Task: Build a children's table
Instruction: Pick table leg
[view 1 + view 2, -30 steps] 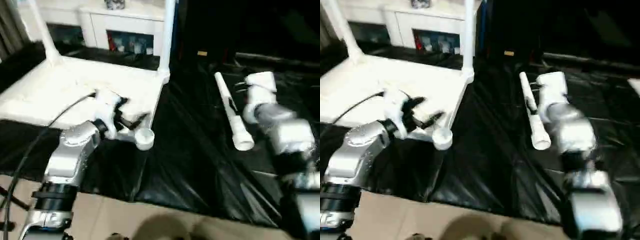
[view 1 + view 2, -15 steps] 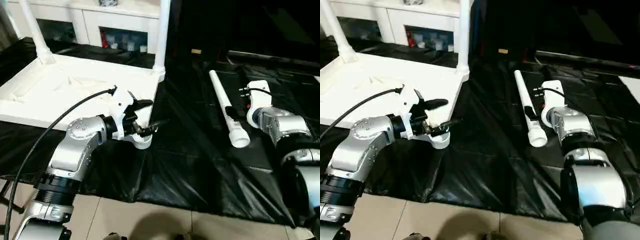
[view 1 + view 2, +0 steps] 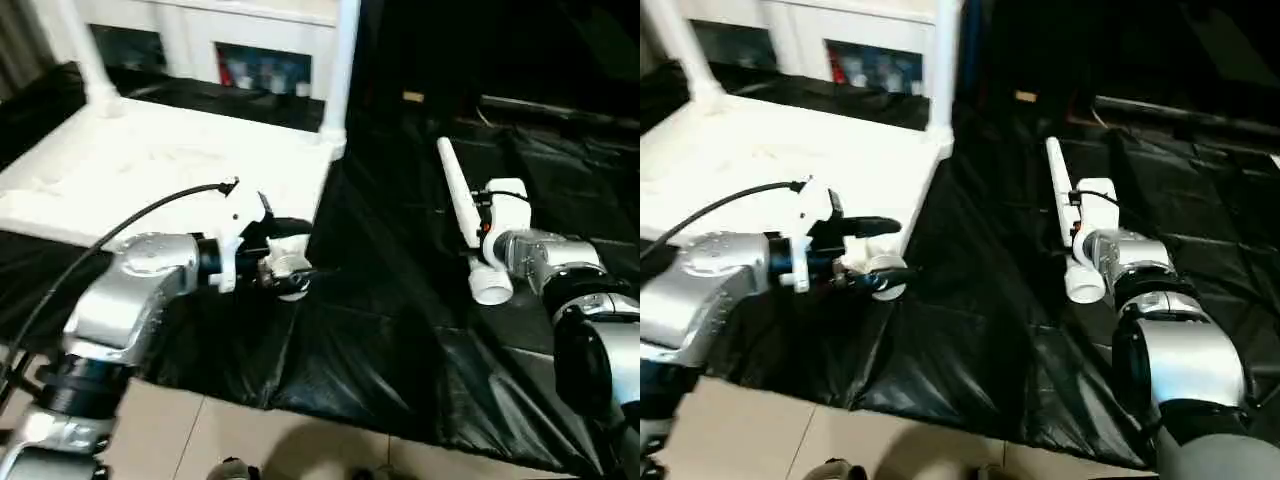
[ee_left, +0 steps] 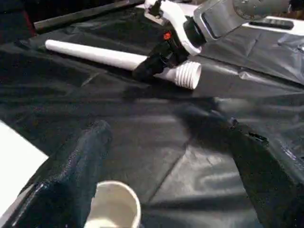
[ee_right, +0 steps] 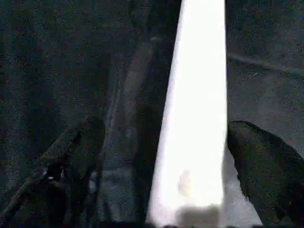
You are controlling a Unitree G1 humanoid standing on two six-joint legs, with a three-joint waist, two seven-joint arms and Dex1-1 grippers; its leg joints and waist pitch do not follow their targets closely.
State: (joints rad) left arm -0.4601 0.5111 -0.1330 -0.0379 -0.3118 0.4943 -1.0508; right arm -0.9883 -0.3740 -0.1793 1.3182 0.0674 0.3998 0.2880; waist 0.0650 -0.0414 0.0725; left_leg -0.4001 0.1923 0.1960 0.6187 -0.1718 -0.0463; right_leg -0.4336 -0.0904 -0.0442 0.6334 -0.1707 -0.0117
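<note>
You had the left claw [image 3: 285,262] spread wide around the tabletop's [image 3: 150,165] near right socket [image 3: 291,284], empty of any leg. To the right, your right claw [image 4: 159,59] hung open over the loose leg [image 3: 462,205] lying on the black sheet [image 3: 380,330], not gripping it. Farther off, two legs [image 3: 338,60] already stood in the far sockets; I judge about half remained.

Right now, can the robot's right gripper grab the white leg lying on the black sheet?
Probably yes. The right gripper is open right over the leg, with a finger on each side, and nothing sits between them.
</note>
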